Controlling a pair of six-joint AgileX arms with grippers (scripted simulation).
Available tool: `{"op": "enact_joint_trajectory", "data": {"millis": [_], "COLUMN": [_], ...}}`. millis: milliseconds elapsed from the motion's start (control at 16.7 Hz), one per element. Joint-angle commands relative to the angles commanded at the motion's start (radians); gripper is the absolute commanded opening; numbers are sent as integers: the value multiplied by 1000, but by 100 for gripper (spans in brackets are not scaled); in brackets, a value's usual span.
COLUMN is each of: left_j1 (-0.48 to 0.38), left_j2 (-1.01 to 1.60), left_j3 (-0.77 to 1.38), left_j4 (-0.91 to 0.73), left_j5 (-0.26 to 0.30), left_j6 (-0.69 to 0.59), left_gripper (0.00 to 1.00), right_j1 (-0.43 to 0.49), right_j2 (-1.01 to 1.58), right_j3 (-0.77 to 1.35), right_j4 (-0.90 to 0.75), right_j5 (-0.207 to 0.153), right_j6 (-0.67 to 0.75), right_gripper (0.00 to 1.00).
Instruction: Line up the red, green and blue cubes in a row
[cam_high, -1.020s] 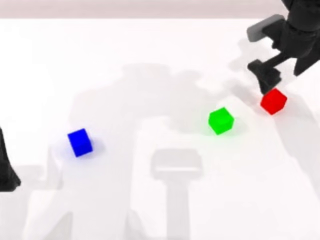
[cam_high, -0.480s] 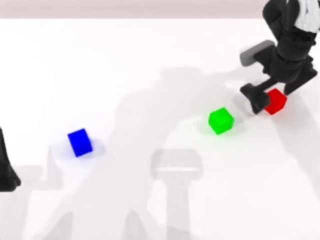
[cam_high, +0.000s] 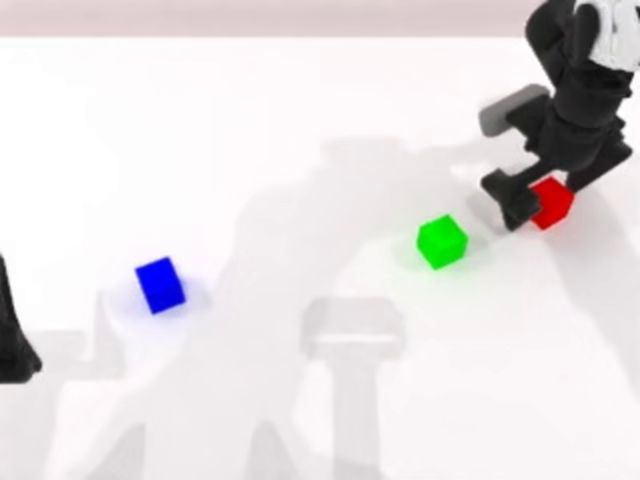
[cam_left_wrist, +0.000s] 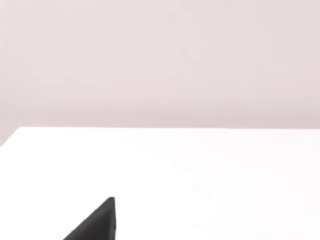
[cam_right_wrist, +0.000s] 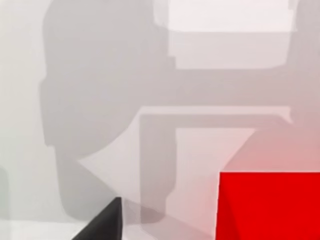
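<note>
**A:** Where's the right claw (cam_high: 540, 195)?

**B:** Down at the red cube (cam_high: 553, 202), far right of the table (cam_high: 300, 120) in the top view. One dark finger (cam_high: 512, 200) sits on the cube's left side, touching it or just beside it. The other finger is hidden behind the wrist, so I can't tell if the claw is clamped on the cube or standing apart.

**A:** Does the right wrist view help?

**B:** Not much. The red cube (cam_right_wrist: 270, 206) fills one corner, very close to the lens, and a dark fingertip (cam_right_wrist: 102, 222) shows apart from it with bare table between. That's only one finger, so I still can't tell.

**A:** Other cubes?

**B:** The green cube (cam_high: 441, 241) is near the red one, to its left and slightly nearer the camera edge, not touching. The blue cube (cam_high: 160, 285) is well apart on the left half of the table. All three sit flat on the table.

**A:** Left arm?

**B:** Parked at the left edge (cam_high: 12, 335) of the top view. The left wrist view shows a dark fingertip (cam_left_wrist: 97, 222) over bare table and a blank wall. Can't tell that claw's state either.
</note>
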Motion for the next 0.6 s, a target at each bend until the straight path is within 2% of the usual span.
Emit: {"op": "enact_joint_trajectory", "data": {"millis": [600], "left_j1": [0], "left_j2": [0], "left_j3": [0], "left_j4": [0], "left_j5": [0], "left_j6": [0], "left_gripper": [100], "right_j1": [0], "right_j2": [0], "right_j3": [0], "right_j4": [0], "right_j5": [0], "right_j6": [0], "right_gripper": [10]}}
